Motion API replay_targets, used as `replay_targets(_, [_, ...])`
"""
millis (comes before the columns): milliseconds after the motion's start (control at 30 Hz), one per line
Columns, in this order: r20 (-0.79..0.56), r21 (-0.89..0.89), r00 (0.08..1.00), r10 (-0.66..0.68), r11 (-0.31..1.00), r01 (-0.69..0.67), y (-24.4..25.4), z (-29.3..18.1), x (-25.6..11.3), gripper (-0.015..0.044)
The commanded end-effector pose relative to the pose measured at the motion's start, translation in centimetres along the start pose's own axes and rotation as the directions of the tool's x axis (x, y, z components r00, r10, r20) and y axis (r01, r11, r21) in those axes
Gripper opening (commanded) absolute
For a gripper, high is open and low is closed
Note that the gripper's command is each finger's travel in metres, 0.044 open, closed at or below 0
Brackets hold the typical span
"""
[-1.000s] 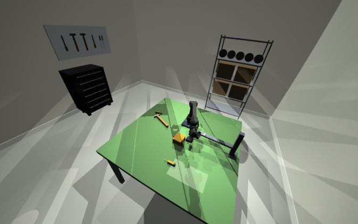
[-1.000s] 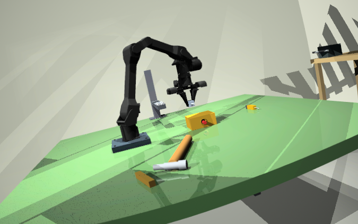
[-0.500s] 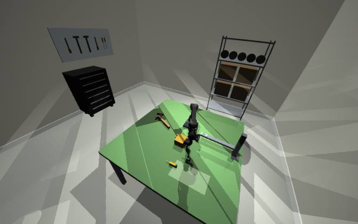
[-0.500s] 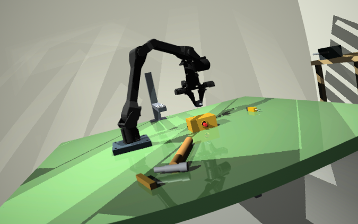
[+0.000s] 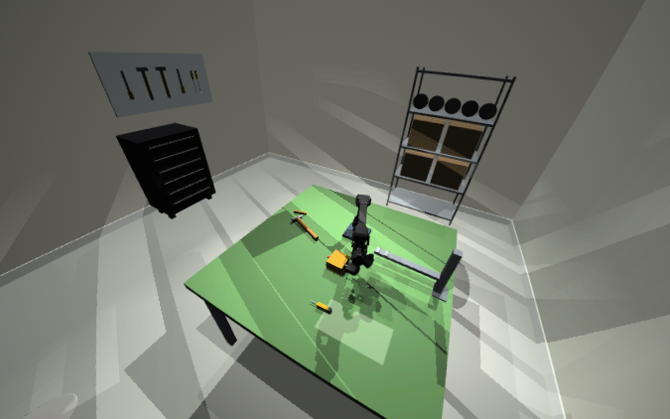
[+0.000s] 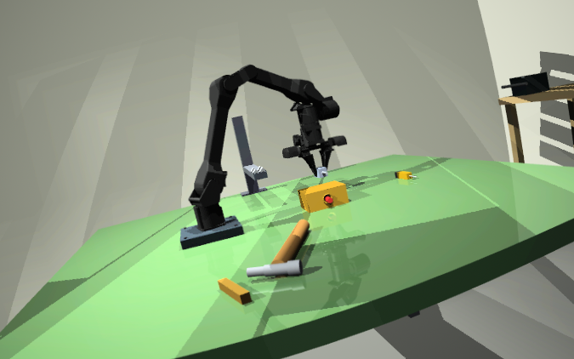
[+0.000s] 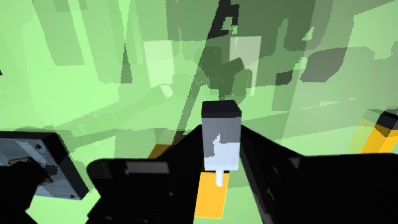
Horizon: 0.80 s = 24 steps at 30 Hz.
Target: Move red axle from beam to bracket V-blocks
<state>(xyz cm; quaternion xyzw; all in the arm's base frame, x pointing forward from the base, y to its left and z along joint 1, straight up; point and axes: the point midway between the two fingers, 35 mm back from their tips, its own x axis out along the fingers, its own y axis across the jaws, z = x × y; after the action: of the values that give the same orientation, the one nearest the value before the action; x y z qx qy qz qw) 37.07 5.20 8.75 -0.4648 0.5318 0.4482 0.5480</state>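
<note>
Nearest in the exterior view, a short orange bar (image 5: 300, 211) (image 6: 234, 291) lies on the green worktop (image 5: 264, 291) (image 6: 413, 249) (image 7: 90, 100), beside the head of a hammer (image 5: 308, 228) (image 6: 292, 243).

Past the handle's end stands the yellow-orange beam (image 5: 336, 260) (image 6: 338, 190) (image 7: 212, 200). The red axle (image 6: 328, 199) is in it, its end showing in a round hole; the exterior view makes this plain, while the top view gives only small red spots at the beam's sides.

Above and behind the beam in the exterior view is the black arm's gripper (image 5: 349, 265) (image 6: 320, 171) (image 7: 218, 128). Its jaws are closed on a small grey block (image 6: 321, 172) (image 7: 221, 142). The wrist view shows a pale pin projecting from the block; from the top I cannot make out the block.

The arm's base plate (image 5: 346, 234) (image 6: 235, 228) (image 7: 75, 185) sits well to one side. Farther off is the grey bracket (image 5: 447, 273) (image 6: 241, 140): the top view reveals its long level bar and upright, the exterior one its V-blocks (image 6: 256, 169), with no axle in them. A small yellow tool (image 5: 322, 306) (image 6: 404, 175) (image 7: 380, 140) lies well apart from it.

Beyond the worktop, only the top view has the drawer cabinet (image 5: 170, 161) and shelf rack (image 5: 465, 74); only the exterior has a wooden bench (image 6: 547, 94).
</note>
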Motion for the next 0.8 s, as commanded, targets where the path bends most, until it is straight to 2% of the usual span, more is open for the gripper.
replay_targets(0, [0.002, -0.006, 1.0, -0.002, 1.0, 0.002, -0.1, 0.0, 0.6, 0.0])
replay_targets(767, [0.002, -0.006, 1.0, -0.002, 1.0, 0.002, 0.0, 0.0, 4.4, 0.0])
